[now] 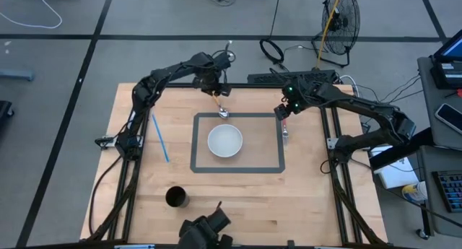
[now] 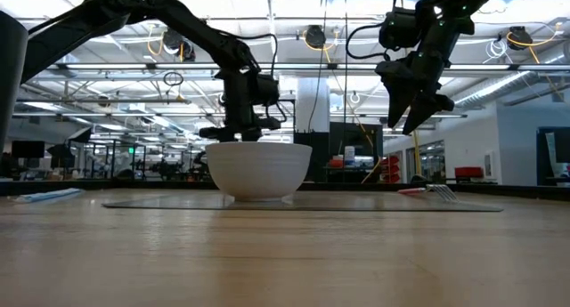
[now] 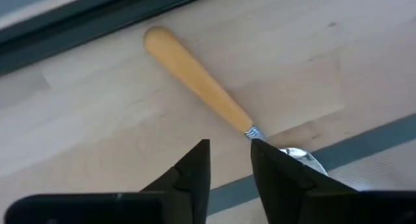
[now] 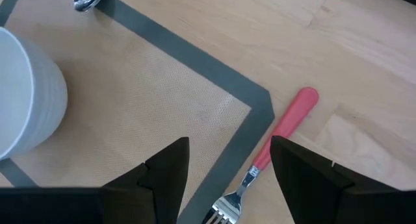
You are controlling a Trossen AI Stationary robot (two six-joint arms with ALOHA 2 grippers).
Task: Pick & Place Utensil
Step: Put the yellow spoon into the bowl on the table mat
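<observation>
The left end effector [image 3: 229, 160], half-closed over but not yet gripping the yellow-handled metal spoon [image 3: 195, 78] lying on the wooden counter [image 1: 137, 177] at the grey mat's [image 1: 274, 144] far edge, is best centred on the neck before closing, while the right end effector [image 4: 227, 160] is held spread above the red-handled fork [image 4: 283, 130].

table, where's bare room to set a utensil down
Free: wood between the blue straw and the mat, and the near strip right of the black cup. Crowded: the mat's far edge, with the spoon, left tool, fork and right tool.
</observation>
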